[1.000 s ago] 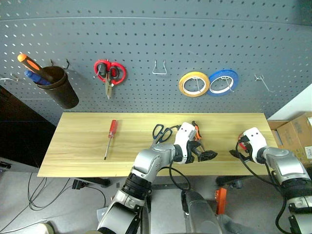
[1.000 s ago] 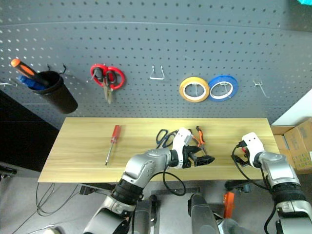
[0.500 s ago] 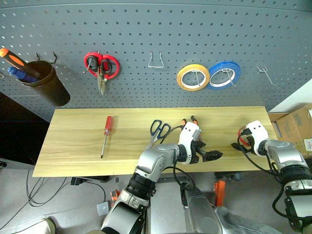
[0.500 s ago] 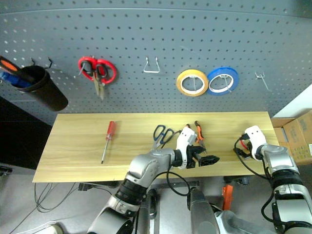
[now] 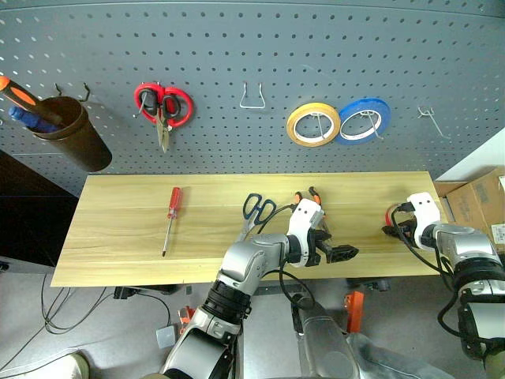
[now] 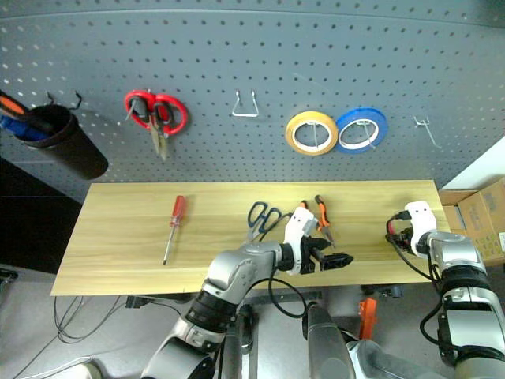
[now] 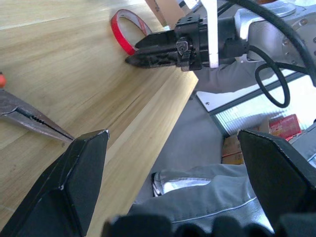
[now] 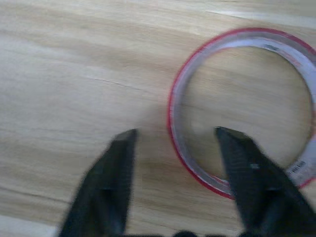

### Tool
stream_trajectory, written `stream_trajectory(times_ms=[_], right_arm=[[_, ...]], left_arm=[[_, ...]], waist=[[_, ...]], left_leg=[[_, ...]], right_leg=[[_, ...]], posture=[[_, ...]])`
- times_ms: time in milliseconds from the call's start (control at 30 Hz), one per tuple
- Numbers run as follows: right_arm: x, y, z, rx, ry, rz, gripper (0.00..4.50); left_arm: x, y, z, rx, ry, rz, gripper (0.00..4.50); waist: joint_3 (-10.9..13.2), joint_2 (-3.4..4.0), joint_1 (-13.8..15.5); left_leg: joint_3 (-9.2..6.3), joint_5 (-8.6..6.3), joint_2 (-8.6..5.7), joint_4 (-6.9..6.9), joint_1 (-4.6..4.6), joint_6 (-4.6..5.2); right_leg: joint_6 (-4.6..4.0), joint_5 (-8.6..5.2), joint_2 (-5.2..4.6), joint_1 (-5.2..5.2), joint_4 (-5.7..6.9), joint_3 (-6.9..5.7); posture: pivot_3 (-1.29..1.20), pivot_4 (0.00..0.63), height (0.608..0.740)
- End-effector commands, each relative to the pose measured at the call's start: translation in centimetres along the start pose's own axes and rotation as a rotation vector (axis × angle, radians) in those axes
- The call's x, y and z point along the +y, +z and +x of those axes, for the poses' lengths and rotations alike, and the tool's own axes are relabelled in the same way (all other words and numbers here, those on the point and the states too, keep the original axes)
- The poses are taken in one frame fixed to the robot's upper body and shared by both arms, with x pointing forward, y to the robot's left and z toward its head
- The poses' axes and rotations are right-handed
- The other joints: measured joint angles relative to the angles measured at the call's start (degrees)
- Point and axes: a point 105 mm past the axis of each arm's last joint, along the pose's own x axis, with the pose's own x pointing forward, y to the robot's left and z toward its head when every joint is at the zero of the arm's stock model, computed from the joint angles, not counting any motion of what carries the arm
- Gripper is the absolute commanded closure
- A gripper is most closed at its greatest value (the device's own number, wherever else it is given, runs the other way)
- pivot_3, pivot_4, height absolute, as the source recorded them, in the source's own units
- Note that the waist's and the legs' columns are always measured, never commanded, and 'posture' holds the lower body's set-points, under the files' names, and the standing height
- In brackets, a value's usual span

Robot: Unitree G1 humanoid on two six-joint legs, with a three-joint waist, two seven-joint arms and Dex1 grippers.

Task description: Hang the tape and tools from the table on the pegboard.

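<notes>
Red tape (image 8: 242, 111) – right pincer (image 8: 175, 143) astride rim

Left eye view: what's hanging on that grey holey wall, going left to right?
Brown cup with tools in it → red-handled scissors → bare wire hook → yellow tape roll → blue tape roll → small bare hook.
</notes>
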Motion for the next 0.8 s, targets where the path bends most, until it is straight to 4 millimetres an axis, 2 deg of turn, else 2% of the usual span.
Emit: stream_trajectory(times_ms=[33, 100, 167, 300, 433, 500, 567, 667, 800], right_arm=[[-0.1, -1.2, 0.0, 0.027, 0.002, 0.026, 3.29], [0.0, -1.1, -0.1, 0.022, 0.000, 0.020, 4.02], [-0.1, -1.0, -0.2, 0.016, -0.004, 0.015, 4.49], [-0.4, -0.9, -0.7, -0.015, -0.051, -0.013, 4.49], [-0.1, -0.9, -2.2, -0.080, -0.147, -0.135, 4.49], [1.3, -0.5, -3.6, -0.145, -0.178, -0.210, 4.49], [3.6, 0.5, -5.7, -0.250, -0.236, -0.331, 4.49], [6.2, 1.3, -8.1, -0.359, -0.313, -0.425, 4.49], [7.7, 2.1, -9.6, -0.459, -0.413, -0.563, 4.49]], left_arm=[[-1.2, 0.9, 0.2, -0.036, -0.044, 0.022, 0.00], [-1.2, 1.0, 0.3, -0.039, -0.044, 0.025, 0.00], [-1.2, 1.2, 0.5, -0.043, -0.044, 0.029, 0.00], [-1.1, 1.8, 0.7, -0.060, -0.043, 0.042, 0.00], [-1.2, 2.5, 0.7, -0.092, -0.043, 0.049, 0.00], [-1.5, 2.8, 0.4, -0.109, -0.054, 0.064, 0.00], [-2.2, 3.8, -0.1, -0.143, -0.082, 0.092, 0.00], [-3.0, 5.3, -0.8, -0.195, -0.118, 0.122, 0.00], [-3.3, 6.6, -1.3, -0.244, -0.126, 0.166, 0.00]], waist=[[0.0, -0.02, -0.1], [0.0, -0.02, -0.2], [0.0, -0.03, -0.2], [0.0, -0.02, -0.2], [0.0, 0.08, 0.2], [-0.2, 0.33, 0.2], [-0.4, 0.58, 0.2], [-0.5, 0.80, -0.2], [-1.5, 0.84, -0.5]], left_leg=[[0.00, -0.01, 0.00, 0.00, 0.00, -0.01], [0.00, -0.02, 0.00, -0.01, 0.00, -0.03], [0.00, -0.03, 0.00, -0.01, 0.00, -0.04], [0.01, -0.03, 0.00, -0.03, -0.03, -0.05], [-0.03, -0.06, -0.02, -0.10, -0.14, -0.10], [-0.01, -0.11, -0.02, -0.10, -0.35, -0.17], [-0.02, -0.10, -0.03, 0.01, -0.98, -0.18], [-0.01, -0.09, -0.01, 0.00, -1.10, -0.21], [0.03, -0.11, -0.05, 0.10, -1.09, -0.23]], right_leg=[[0.05, 0.02, 0.00, 0.00, 0.00, 0.00], [0.10, 0.04, 0.00, 0.00, -0.01, 0.00], [0.15, 0.05, 0.00, -0.01, -0.01, 0.00], [0.17, 0.05, 0.00, -0.04, -0.03, 0.00], [0.34, 0.01, -0.02, -0.12, -0.03, -0.02], [0.44, -0.05, -0.02, -0.36, 0.01, 0.01], [0.53, -0.02, -0.01, -1.01, 0.10, 0.02], [0.63, -0.08, 0.01, -1.21, 0.19, 0.06], [0.71, -0.03, -0.01, -1.17, 0.14, 0.06]], posture=[[-0.06, 0.392, 0.740], [-0.06, 0.387, 0.740], [-0.06, 0.384, 0.740], [-0.06, 0.364, 0.740], [-0.07, 0.348, 0.740], [-0.08, 0.335, 0.740], [-0.10, 0.312, 0.740], [-0.12, 0.284, 0.740], [-0.14, 0.241, 0.740]])
